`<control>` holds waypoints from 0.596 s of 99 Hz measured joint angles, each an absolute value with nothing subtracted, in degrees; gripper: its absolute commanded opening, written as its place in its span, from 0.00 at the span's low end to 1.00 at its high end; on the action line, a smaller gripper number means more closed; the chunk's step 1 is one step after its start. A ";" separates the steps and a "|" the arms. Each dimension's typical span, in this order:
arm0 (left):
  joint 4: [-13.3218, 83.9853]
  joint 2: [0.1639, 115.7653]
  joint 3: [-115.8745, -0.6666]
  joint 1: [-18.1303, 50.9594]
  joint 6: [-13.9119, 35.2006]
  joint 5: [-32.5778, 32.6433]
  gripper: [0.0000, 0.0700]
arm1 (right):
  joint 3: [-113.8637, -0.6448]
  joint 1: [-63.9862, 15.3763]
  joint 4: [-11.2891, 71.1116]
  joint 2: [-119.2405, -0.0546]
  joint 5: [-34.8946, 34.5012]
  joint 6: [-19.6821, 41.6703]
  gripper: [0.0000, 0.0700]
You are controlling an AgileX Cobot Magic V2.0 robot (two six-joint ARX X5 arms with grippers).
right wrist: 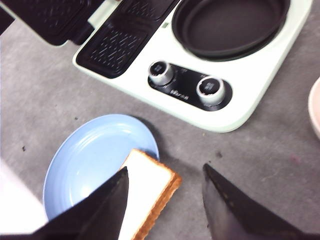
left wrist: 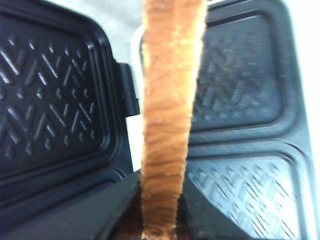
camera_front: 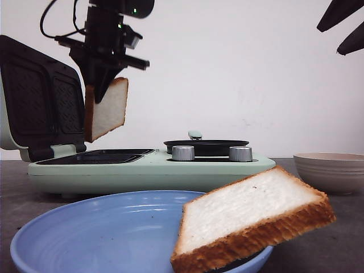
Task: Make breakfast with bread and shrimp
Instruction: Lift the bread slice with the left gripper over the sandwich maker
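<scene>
Mint-green plastic formed the body of the one breakfast maker [camera_front: 151, 170], which stretched across the middle of the front view on the grey table [right wrist: 40, 95]. Its single sandwich lid [camera_front: 40, 96] stood open at the upper left, showing two patterned black plates, with two more in the base below it. One round black pan [right wrist: 227, 25] sat at the upper right of the right wrist view, and two silver knobs [right wrist: 185, 80] lay just in front of it.

One blue plate [camera_front: 96, 233] filled the lower left of the front view. One beige bowl [camera_front: 333, 168] stood at the right edge, well apart from the plate.

Two slices of bread were in view. One slice [camera_front: 250, 219] lay tilted on the right rim of the blue plate, its crust overhanging toward the table. The other slice [camera_front: 108, 111] hung upright in the air at the upper left of the front view, above the open base of the breakfast maker and just beside the raised lid.

No shrimp could be made out in any view.

The left gripper [camera_front: 101, 85] was closed on the top edge of the hanging slice; in the left wrist view the brown crust ran up the middle between its two dark fingers [left wrist: 107, 212]. The right gripper [right wrist: 165, 200] hung spread wide and held nothing, above the plated slice and the table.
</scene>
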State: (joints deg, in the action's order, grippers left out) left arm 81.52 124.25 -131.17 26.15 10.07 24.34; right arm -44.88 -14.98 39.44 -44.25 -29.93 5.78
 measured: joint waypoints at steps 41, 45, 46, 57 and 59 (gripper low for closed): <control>81.45 125.08 -131.17 24.14 11.16 25.58 0.01 | -44.88 -16.10 39.62 -44.25 -29.89 5.15 0.40; 81.36 125.12 -131.17 24.14 11.18 25.58 0.01 | -44.88 -16.12 39.62 -44.25 -29.89 5.10 0.40; 81.34 125.14 -131.17 24.16 11.18 25.58 0.01 | -44.88 -16.12 39.62 -44.25 -29.89 5.08 0.40; 81.32 125.32 -131.17 24.29 11.18 25.52 0.01 | -44.88 -16.12 39.62 -44.25 -29.89 4.89 0.40; 81.32 125.38 -131.17 24.29 11.20 25.39 0.01 | -44.88 -16.12 39.62 -44.25 -29.89 4.89 0.40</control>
State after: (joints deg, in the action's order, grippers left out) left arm 81.32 125.38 -131.17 24.29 11.20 25.39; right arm -44.88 -16.12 39.62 -44.25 -29.89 4.89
